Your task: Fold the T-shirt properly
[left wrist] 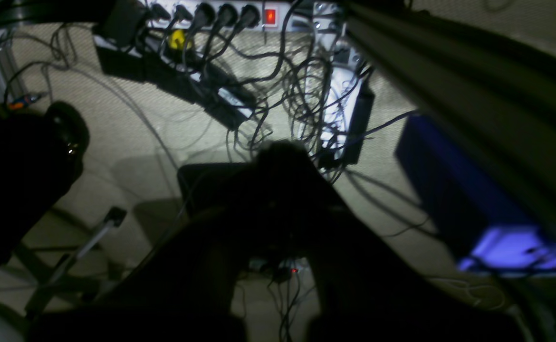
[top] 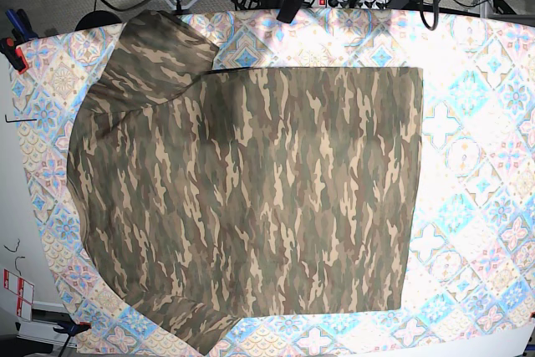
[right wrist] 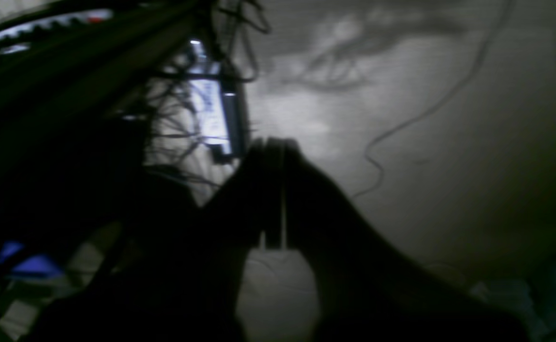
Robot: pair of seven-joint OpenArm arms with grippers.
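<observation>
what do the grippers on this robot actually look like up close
In both wrist views they show only as dark, near-black silhouettes. The left gripper is a broad wedge tapering to a rounded tip. The right gripper has two flat fingers with a thin pale slit between them. No markings are discernible.

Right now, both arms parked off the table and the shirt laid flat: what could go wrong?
1. The T-shirt lies near the edge of the tile-patterned cloth at the lower left; a pull may drag it off.
2. The left claw hangs shut above tangled cables; it could snag.
</observation>
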